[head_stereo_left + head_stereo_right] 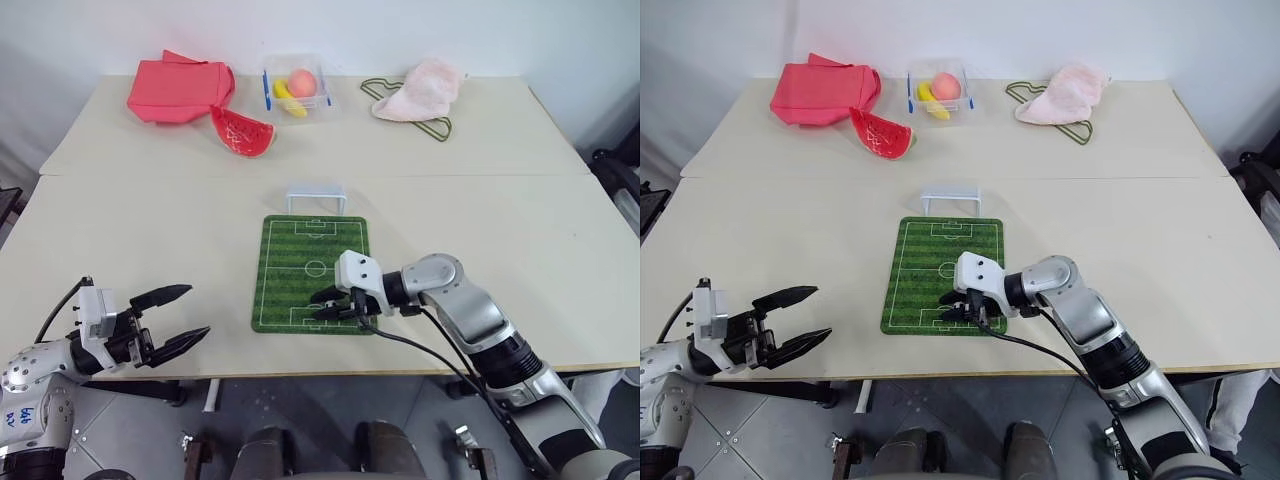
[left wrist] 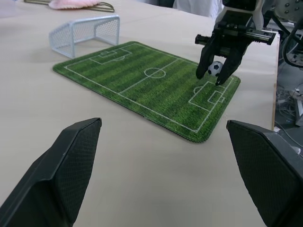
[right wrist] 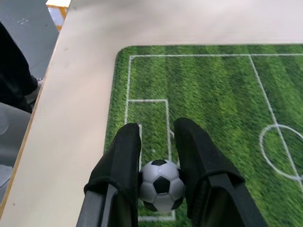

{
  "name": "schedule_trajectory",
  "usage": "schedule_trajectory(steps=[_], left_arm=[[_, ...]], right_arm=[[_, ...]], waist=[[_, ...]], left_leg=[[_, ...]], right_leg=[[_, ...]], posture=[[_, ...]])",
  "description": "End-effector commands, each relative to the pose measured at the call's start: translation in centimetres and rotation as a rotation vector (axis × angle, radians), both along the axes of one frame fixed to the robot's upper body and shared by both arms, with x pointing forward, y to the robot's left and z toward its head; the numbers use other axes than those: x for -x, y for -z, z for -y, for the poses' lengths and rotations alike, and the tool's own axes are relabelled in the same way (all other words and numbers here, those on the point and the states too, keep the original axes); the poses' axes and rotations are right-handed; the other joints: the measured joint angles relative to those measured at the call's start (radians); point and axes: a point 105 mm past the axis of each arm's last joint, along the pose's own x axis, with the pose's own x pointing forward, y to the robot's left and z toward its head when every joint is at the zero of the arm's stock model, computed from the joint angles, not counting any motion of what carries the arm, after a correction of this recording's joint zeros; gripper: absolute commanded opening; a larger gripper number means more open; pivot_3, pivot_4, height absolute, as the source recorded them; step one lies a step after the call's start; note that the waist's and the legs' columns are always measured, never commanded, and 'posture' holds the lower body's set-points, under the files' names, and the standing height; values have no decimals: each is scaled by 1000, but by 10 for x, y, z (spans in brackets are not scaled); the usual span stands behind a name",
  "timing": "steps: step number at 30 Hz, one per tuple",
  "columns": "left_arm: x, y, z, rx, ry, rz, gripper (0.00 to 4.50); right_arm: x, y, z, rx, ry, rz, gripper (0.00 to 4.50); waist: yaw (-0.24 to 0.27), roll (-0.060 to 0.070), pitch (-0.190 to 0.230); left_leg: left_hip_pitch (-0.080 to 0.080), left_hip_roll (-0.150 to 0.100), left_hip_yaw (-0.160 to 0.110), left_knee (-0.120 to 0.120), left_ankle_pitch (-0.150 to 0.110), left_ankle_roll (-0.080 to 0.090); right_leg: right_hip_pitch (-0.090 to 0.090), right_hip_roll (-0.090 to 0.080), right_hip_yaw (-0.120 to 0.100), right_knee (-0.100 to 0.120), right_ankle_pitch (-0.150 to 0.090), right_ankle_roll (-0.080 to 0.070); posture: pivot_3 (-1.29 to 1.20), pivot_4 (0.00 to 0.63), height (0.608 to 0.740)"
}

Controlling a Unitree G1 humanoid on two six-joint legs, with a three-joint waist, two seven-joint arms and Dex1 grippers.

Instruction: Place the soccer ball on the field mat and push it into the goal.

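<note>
One goal point(image 1: 316, 196) beyond mat point(image 1: 300, 250).

right claw point(image 2: 214, 76) gripping soccer ball point(image 2: 215, 69), over field mat point(image 2: 142, 82)

A pale beige table point(image 1: 150, 220) carries everything, with a seam running across it from side to side. Near the middle of the front edge lies the field mat point(image 1: 300, 250), its short side facing that edge. The goal point(image 1: 317, 196) stands on the tabletop just beyond the mat's far end. Along the far edge sit a red cloth point(image 1: 178, 88), a watermelon slice point(image 1: 241, 132), a clear box point(image 1: 297, 87) and a pink towel point(image 1: 422, 88) over a hanger point(image 1: 440, 127).
</note>
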Motion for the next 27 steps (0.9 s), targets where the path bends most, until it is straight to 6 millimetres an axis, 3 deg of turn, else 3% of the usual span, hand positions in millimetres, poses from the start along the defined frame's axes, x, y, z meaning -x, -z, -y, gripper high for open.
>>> schedule_trajectory(steps=[1, 7, 27], left_arm=[[5, -5, 2, -9, 10, 31, 4500], [8, -4, 1, -11, -2, 30, 4500], [12, -3, 1, -10, -33, 36, 4500]], right_arm=[[-1, -3, -15, -20, -36, 18, 851], [5, 1, -27, -29, -82, -7, 851], [-1, 15, -25, -29, -61, -38, 851]], waist=[[-2, 0, 0], [2, 0, 0], [0, -1, 0]], left_leg=[[0, 0, 0, 0, 0, 0], [0, 1, 0, 0, 0, 0], [0, 1, 0, 0, 0, 0]], right_leg=[[0, 0, 0, 0, 0, 0], [0, -1, 0, 0, 0, 0], [0, -1, 0, 1, 0, 0]], posture=[[0, 150, 740], [0, 150, 740], [0, 150, 740]])
